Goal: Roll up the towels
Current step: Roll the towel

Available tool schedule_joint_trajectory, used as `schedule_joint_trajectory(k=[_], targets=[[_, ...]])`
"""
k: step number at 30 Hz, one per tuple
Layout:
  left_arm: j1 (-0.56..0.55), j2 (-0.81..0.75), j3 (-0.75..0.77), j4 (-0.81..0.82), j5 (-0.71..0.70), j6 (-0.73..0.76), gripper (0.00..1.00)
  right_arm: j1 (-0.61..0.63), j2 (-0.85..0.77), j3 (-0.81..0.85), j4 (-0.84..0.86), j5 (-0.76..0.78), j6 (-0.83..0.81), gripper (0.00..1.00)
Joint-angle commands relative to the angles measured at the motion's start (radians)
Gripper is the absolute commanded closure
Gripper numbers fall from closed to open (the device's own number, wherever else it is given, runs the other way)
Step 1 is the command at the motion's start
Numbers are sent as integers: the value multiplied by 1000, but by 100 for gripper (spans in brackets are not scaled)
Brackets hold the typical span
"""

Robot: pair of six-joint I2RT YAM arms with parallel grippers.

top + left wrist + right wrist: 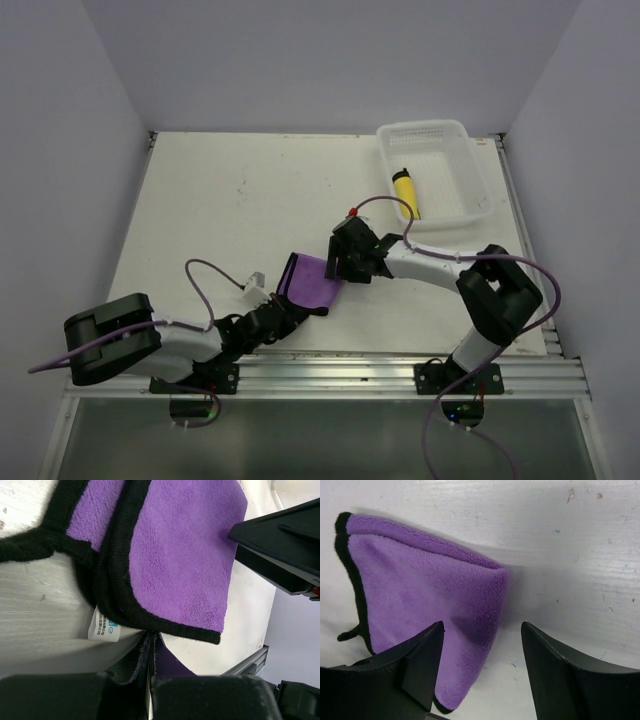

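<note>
Looking at a purple towel (308, 282) folded over on the table (220, 200), black edging (117, 580) all round. Got its near edge pinched in the left gripper (151, 677), clenched tight on the cloth with barely a slit between the jaws. Straight ahead of those jaws: the rest of the fold lying flat, two layers stacked, plus a little white label (103, 626) poking out from under the edging just to one side. Also a black loop (30, 547) trailing off further to that same side. Past the far edge of the fold, facing the left jaws: the black body of the other gripper.

Now the right gripper (482, 625): spread wide, released, gripping nothing. Hovers at the opposite side of the same towel. Has the folded purple corner partly under one finger and reaching into the gap between the jaws, with bare table under the other finger. Can't tell from the wrist view whether the fingertips actually touch the cloth.

As for the yellow cylinder (405, 190): has a black cap, lying in the white basket (424, 128), well apart from both sets of jaws, off behind the right gripper's back end.
</note>
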Motion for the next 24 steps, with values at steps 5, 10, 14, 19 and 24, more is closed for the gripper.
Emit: schedule_joint_trajectory(k=[5,10,14,19,24], targets=[[0,-29,-15,-242,3,67,100,0,49,13,51,53,15,37],[0,-51,4,-273,-3,87,100,-1,86,32,68,44,15,46],[2,-72,13,-294,-7,95,100,0,114,46,71,33,8,66],[2,-115,34,-357,-33,126,100,0,131,69,76,10,-20,88],[0,-216,87,-487,-90,175,100,5,105,121,-34,62,-110,92]])
